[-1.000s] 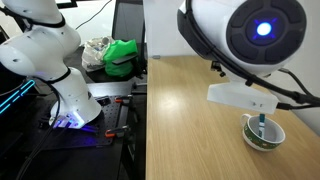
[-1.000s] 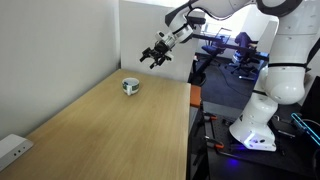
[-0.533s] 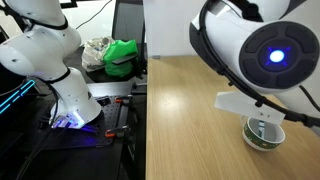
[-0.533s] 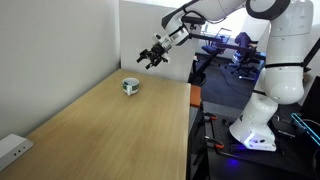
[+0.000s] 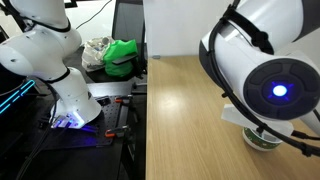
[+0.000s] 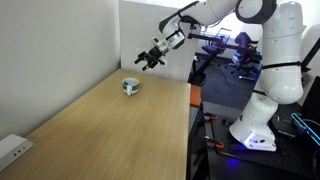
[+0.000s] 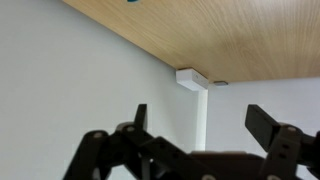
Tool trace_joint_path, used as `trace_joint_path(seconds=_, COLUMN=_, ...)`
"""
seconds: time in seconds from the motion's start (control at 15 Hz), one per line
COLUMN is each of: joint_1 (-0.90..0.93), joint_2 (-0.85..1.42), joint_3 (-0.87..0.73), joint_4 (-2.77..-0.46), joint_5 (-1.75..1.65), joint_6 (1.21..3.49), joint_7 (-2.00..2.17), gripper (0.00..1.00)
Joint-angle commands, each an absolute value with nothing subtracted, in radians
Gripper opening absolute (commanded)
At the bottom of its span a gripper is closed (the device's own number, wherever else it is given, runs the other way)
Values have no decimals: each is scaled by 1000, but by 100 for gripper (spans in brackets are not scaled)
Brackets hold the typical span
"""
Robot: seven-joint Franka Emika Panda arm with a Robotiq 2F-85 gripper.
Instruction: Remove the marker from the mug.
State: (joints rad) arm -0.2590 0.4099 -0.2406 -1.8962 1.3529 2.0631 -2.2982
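The mug stands on the wooden table near the wall, small in an exterior view. In an exterior view only its lower part shows under the arm's big white link. The marker's teal tip shows at the top edge of the wrist view. My gripper hangs in the air above the mug and a little to the right of it, apart from it. In the wrist view its two dark fingers are spread wide with only the white wall between them. It is open and empty.
A white box lies at the table's near corner by the wall; it also shows in the wrist view. A green bag and my own base stand beyond the table's edge.
The arm has swung, so its large link now covers most of the mug and the marker in an exterior view. The gripper has shifted slightly left towards the wall, still open.
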Motion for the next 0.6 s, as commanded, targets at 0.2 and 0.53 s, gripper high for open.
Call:
trace_joint_path(seconds=0.2, joint_1=-296, joint_2=485, joint_3=-225, joint_4=-1828, joint_5=1366, joint_6=2076, joint_7=-2321, gripper=100)
trace_joint_path(seconds=0.53, joint_1=-311, joint_2=525, joint_3=-221, joint_4=-1792, joint_5=1345, joint_6=2042, joint_7=-2303, gripper=100)
